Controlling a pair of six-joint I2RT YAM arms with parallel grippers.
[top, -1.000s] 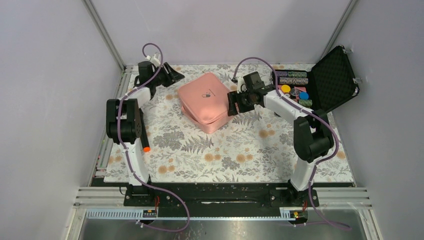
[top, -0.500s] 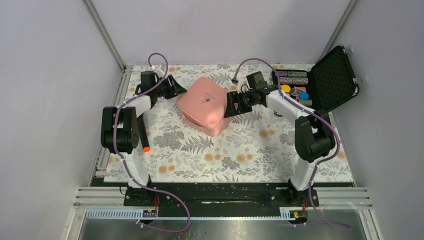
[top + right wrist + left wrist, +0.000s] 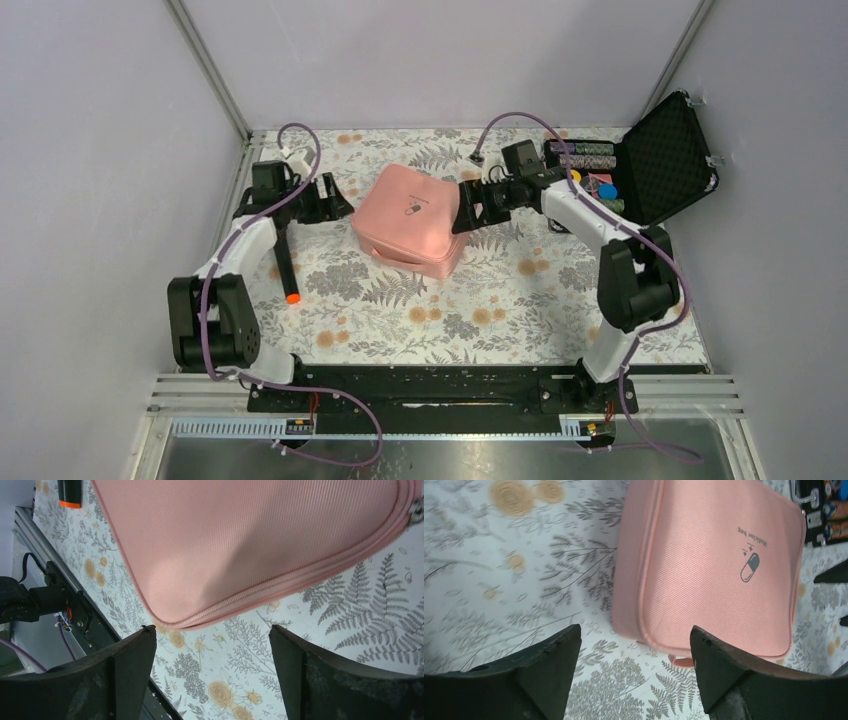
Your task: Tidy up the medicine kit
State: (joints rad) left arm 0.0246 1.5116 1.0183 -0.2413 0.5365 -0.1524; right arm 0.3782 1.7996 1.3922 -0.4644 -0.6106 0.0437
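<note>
**Item 1. Left pincer** (image 3: 633, 632): jaws wide apart, nothing between them. It sits low at the left side of the pouch, just short of it.

**Item 2. Right pincer** (image 3: 211, 630): jaws likewise apart and empty. It faces the pouch's right side, near a corner. No view settles whether it touches the fabric.

**Item 3. Medicine pouch** (image 3: 410, 215): pink, soft, lid down. It lies flat on the flower-patterned bench (image 3: 450, 310), centre-far, between the two pincers.

**Item 4. Black case** (image 3: 650, 160): stands at the far right with its lid up and coloured chips inside, well apart from the pouch.

**Item 5. Black stick with orange end** (image 3: 292, 298): lies on the bench near the left arm.

**Placement, as judged:**
- The arms flank the pouch from opposite sides, probably so that one can steady it while the other works the zip.
- With the lid shut, the sorting inside looks not yet begun.
- Both pairs of jaws are spread ready, neither committed.

**Views compared:**
- The overhead view alone shows the flanking layout and the black case's open lid.
- The left wrist view gives the capsule logo (image 3: 749, 567) and a small pink loop at the pouch's near edge, which are tiny or hidden from above.
- The right wrist view shows the ribbed seam running shut along the side wall, with the stick's orange end beyond.
</note>
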